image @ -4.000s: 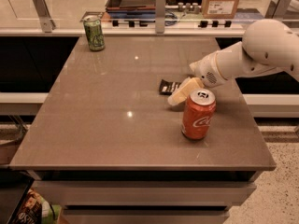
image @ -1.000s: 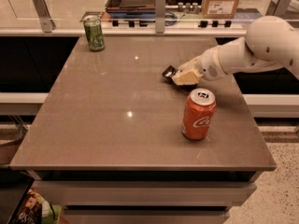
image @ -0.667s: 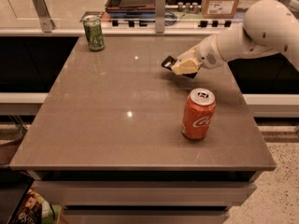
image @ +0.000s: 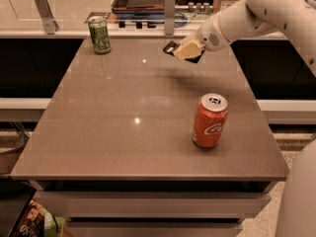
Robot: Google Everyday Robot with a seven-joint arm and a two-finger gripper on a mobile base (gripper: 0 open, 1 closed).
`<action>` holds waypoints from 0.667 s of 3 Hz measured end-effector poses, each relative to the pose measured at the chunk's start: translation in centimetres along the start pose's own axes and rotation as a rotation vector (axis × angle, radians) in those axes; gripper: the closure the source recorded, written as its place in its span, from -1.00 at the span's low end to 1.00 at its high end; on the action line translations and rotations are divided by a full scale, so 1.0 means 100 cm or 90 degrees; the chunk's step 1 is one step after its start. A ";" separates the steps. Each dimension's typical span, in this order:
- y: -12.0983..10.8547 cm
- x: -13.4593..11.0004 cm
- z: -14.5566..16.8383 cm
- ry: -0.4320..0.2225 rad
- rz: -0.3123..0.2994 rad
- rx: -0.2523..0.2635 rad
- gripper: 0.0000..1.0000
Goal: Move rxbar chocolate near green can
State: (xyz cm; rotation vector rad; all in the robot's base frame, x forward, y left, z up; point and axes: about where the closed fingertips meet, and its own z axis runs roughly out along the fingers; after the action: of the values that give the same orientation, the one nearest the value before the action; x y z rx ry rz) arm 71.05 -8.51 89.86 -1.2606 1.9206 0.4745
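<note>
Pincer point(image: 184, 50): hanging over the far right part of the worktop point(image: 113, 132) on a white arm point(image: 256, 14) that is reaching in from the right. Its pale fingers are clamping the chocolate bar.

Chocolate bar point(image: 169, 48): black and flat, sitting tilted in the pincer's grip and clear of the surface. Its dark ends are sticking out on both sides of the fingers.

Green can point(image: 99, 35): standing upright at the far left corner of the worktop, well apart from the bar.

Red can point(image: 210, 121): standing upright on the near right part of the worktop, below the pincer in the view.
</note>
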 end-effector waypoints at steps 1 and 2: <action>-0.005 -0.027 0.012 0.002 -0.006 -0.002 1.00; -0.007 -0.052 0.025 0.000 -0.009 0.000 1.00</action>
State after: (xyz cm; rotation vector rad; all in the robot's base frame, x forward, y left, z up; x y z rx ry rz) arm 73.76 -4.01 92.33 -1.2730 1.9107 0.4678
